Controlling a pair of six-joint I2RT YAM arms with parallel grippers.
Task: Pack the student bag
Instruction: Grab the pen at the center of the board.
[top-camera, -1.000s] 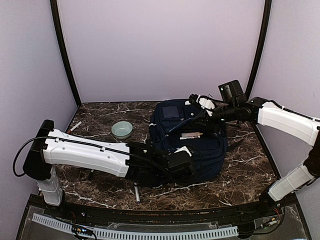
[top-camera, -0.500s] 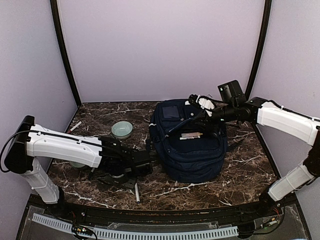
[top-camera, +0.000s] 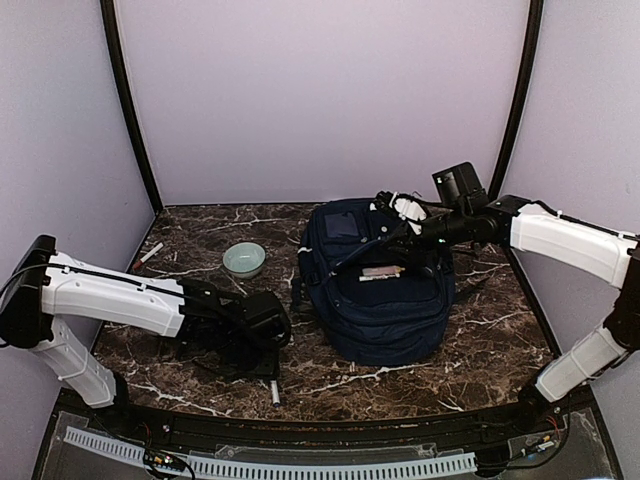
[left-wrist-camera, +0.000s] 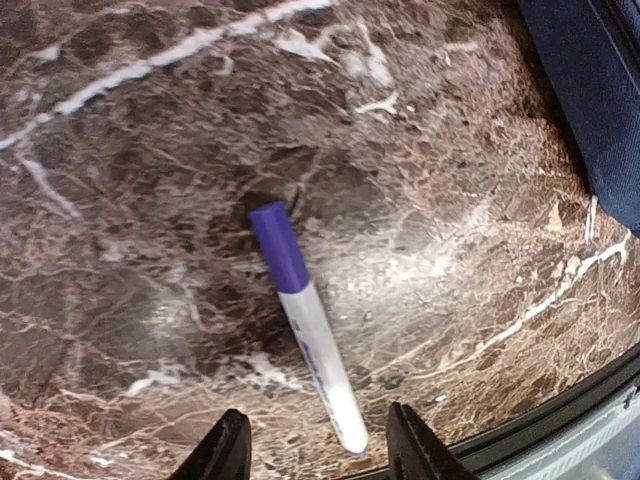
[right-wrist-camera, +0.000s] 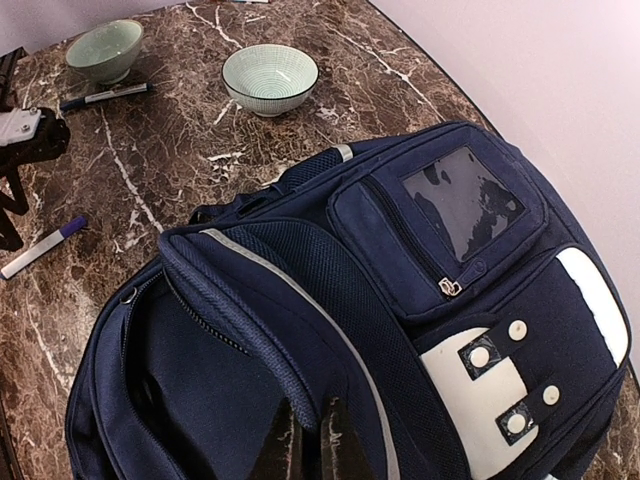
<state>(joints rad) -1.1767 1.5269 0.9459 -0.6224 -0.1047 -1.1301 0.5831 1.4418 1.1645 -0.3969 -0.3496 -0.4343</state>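
Left gripper (left-wrist-camera: 318, 452) has pulled back off the student bag (right-wrist-camera: 420, 300), jaws apart, marker (left-wrist-camera: 305, 320) just ahead; right gripper (right-wrist-camera: 315, 440) pinches the bag's soft, floppy rim, likely the best hold.

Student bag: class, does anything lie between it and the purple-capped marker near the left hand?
Nothing visible: only bare marble table separates the marker from the student bag. The left hand hangs open over the marker.

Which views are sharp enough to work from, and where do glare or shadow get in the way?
Left wrist: marker sharp, mild sheen on the table. Right wrist: backpack crisp, its clear pocket window reflects light. Top: left hand hard to make out, dark against dark marble.
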